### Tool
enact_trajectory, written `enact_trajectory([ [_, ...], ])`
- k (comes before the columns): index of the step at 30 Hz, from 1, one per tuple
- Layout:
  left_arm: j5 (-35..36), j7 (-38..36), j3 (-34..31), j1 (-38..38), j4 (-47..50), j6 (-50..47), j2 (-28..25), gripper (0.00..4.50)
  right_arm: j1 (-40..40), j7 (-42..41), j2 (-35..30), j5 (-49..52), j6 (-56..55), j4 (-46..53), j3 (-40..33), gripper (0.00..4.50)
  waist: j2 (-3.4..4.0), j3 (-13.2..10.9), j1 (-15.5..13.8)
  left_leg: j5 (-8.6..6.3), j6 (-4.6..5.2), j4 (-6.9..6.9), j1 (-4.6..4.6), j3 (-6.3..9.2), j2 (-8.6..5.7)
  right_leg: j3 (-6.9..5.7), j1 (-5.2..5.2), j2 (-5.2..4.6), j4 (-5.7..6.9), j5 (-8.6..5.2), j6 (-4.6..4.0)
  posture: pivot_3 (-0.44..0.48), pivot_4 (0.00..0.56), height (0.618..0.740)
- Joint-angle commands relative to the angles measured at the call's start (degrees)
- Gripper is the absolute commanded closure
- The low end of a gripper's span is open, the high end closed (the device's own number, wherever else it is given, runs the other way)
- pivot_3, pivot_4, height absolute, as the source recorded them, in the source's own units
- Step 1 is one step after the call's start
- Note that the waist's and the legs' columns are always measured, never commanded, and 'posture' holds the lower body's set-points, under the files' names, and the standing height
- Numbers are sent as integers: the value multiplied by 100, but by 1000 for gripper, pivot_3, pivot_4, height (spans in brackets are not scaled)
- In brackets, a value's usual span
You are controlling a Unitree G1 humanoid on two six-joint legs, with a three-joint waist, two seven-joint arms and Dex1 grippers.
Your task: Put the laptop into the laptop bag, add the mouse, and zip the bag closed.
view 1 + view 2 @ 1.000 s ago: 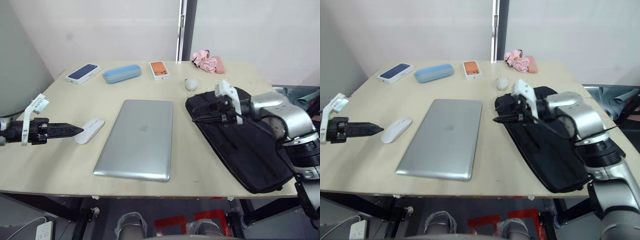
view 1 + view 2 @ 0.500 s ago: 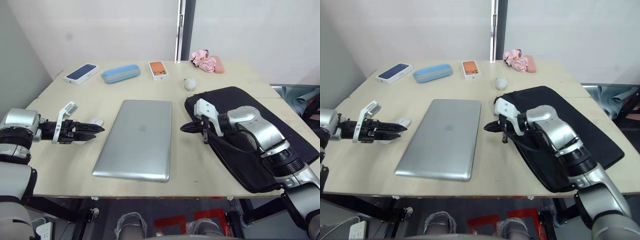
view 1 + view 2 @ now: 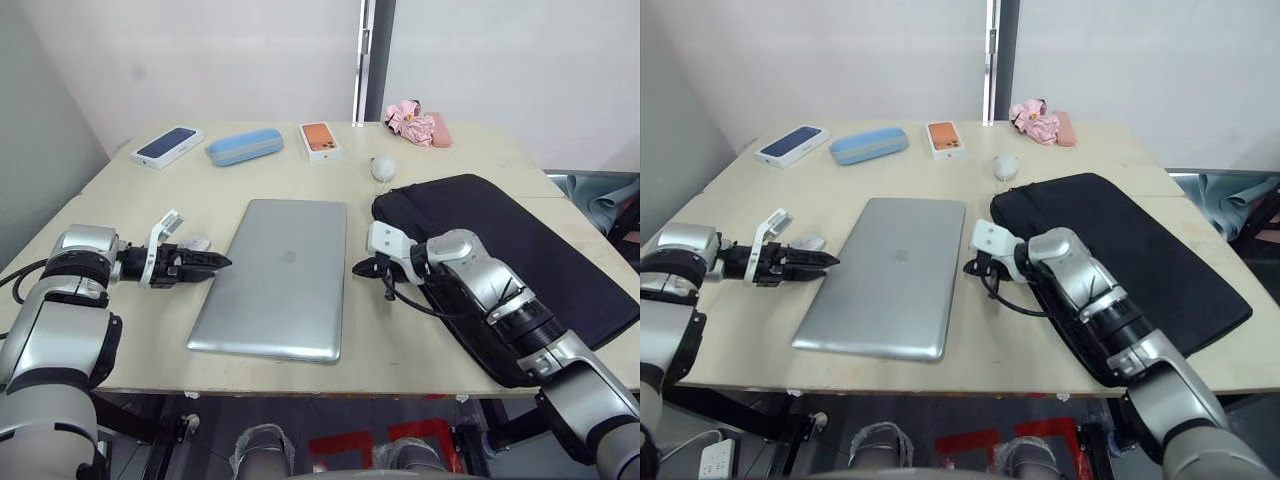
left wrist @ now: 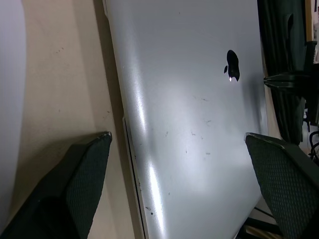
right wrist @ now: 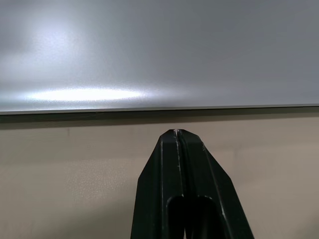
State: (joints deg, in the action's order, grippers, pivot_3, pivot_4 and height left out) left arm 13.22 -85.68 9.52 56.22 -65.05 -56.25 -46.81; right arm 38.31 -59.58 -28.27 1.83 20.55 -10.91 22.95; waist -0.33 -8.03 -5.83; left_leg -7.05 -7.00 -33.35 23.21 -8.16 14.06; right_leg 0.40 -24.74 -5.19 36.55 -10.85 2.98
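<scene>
Laptop (image 3: 275,275) frame centre, between spread left fingers (image 4: 84,184) and pressed-together right fingers (image 5: 179,179); laptop bag (image 3: 520,270) right; mouse (image 3: 808,242) behind left gripper (image 3: 205,264); phone box (image 3: 320,140), blue case (image 3: 243,146) along counter (image 3: 120,340) top.

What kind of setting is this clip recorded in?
Probably an office or lab room set up as a test bench: a plain wooden table against bare white walls, laid out with a laptop, a laptop bag and phone boxes.
</scene>
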Motion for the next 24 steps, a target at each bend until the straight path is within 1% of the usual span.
enact_trajectory([
  [1, -138, -15, -90, 93, -119, 122, 128, 0, 159, -3, 174, -43, -209, -123, -12, 4448, 0, 0, -13, 0, 0, 0, 0, 0, -1, 0, 0, -1, 1, 0, 0, 0, 150, 740],
  [7, -262, -100, -144, 120, -139, 94, 304, 0, 298, 19, 439, -101, -350, -395, -59, 4448, 1, 0, -16, 0, 1, -7, -14, 3, -3, -9, 27, -9, -2, 0, -1, 0, 150, 740],
  [13, -332, -375, -107, 97, 17, -3, 458, 0, 433, 42, 684, -163, -475, -580, -65, 4448, 1, 0, 13, 0, 0, -3, -18, 6, -3, -10, 28, -7, -3, 0, -1, 0, 150, 740],
  [19, -318, -543, -157, 131, 158, -125, 491, 0, 512, 124, 1027, -141, -581, -736, -122, 4448, 1, 0, 26, 0, 0, 4, -16, 5, -3, -12, 29, -7, -15, 0, -1, 0, 150, 740],
  [24, -309, -626, -168, 99, 285, -209, 455, 0, 473, 129, 1082, -225, -673, -856, -135, 4448, 2, -1, 33, 0, 0, 12, -12, 6, -2, -16, 29, -7, -28, 0, -1, 0, 150, 740],
])
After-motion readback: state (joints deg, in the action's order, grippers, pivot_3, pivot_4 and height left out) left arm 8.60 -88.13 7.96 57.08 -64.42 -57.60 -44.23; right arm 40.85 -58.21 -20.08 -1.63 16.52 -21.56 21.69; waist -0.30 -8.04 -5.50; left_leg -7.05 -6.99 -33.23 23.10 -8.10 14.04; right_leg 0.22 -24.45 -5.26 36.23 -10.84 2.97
